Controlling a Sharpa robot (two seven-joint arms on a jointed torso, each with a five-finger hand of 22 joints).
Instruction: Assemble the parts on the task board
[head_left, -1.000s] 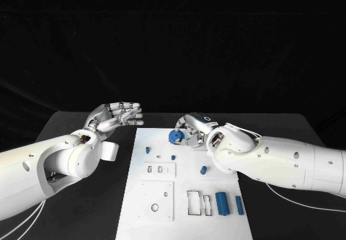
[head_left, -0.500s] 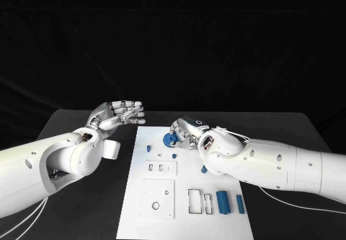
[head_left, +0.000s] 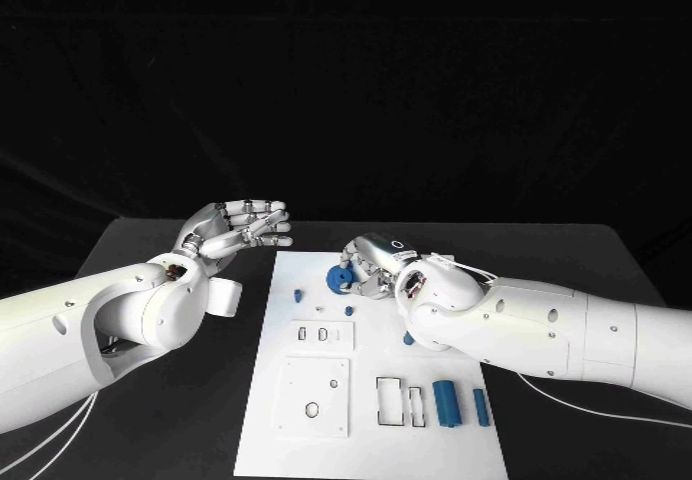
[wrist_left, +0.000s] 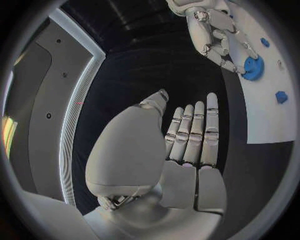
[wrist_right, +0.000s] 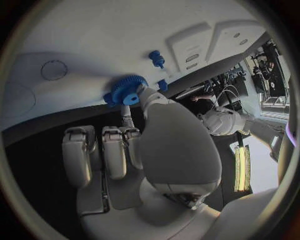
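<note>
Fingers of the right hand (head_left: 378, 262) pinch a blue gear (head_left: 340, 279) at its rim, holding it at the far end of the white board (head_left: 378, 440). In the right wrist view the fingertips (wrist_right: 145, 93) press against the toothed edge of the gear (wrist_right: 125, 90); whether the gear touches the board surface beneath it cannot be told. The other fingers of that hand lie side by side, slightly bent, away from the gear.

Just beyond the gear from those fingertips stand two small blue pegs (wrist_right: 157, 58) on the board, near a raised white block with two slots (head_left: 320, 337). In the head view one peg (head_left: 297, 296) sits beside the gear on the side towards the left hand, and another (head_left: 348, 312) just nearer the robot.

Fingers of the left hand (head_left: 231, 232) are stretched out close together, grasping nothing; the hand hovers over the black table (head_left: 144, 250) just off the board's far corner, well apart from the gear. The left wrist view shows these fingers (wrist_left: 190, 132) straight and empty, with the right hand and gear (wrist_left: 253, 68) beyond their tips.

Nearer the robot than either hand, two blue cylinders (head_left: 446, 404) lie beside rectangular cut-outs.
</note>
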